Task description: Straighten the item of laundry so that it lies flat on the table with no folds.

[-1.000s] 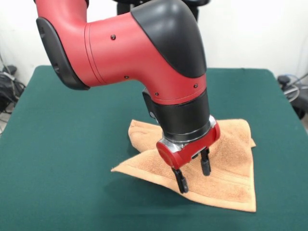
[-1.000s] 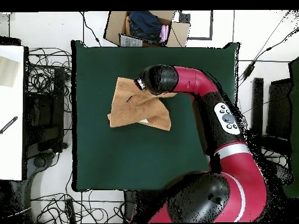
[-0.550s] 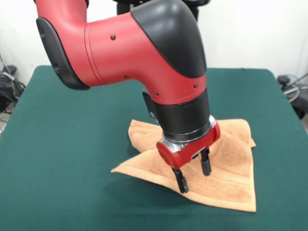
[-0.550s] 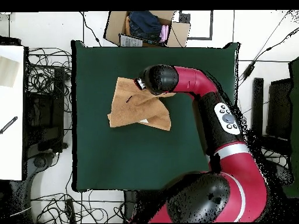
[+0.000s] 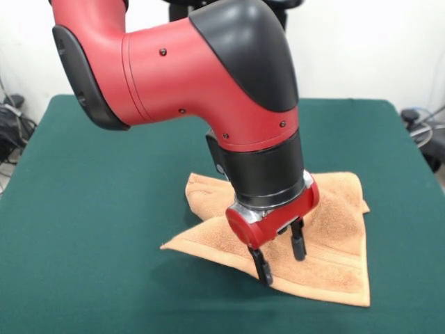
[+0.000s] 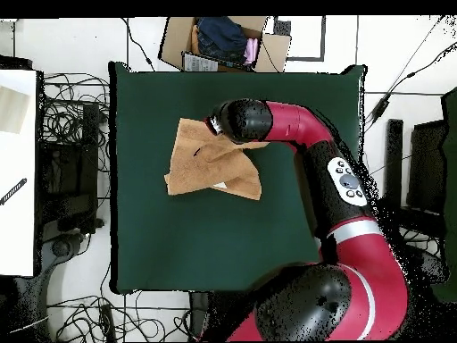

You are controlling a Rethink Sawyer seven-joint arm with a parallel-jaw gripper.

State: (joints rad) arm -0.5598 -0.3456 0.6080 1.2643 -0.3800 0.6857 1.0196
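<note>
Sawyer's gripper [image 5: 281,259], fingers spread apart, hovers low over a rumpled orange-tan towel [image 5: 334,243] near the middle of the green table [image 5: 97,243].

An open cardboard box [image 6: 223,43] holding dark and pinkish items sits on the floor beyond the table's edge; cables [image 6: 76,116] trail across the white floor alongside.

The red and black arm [image 5: 188,69] is bent downward from above, with the wrist tilted slightly. The gripper [image 5: 281,258] is pointed down, its two black fingers [image 5: 263,267] held apart
</note>
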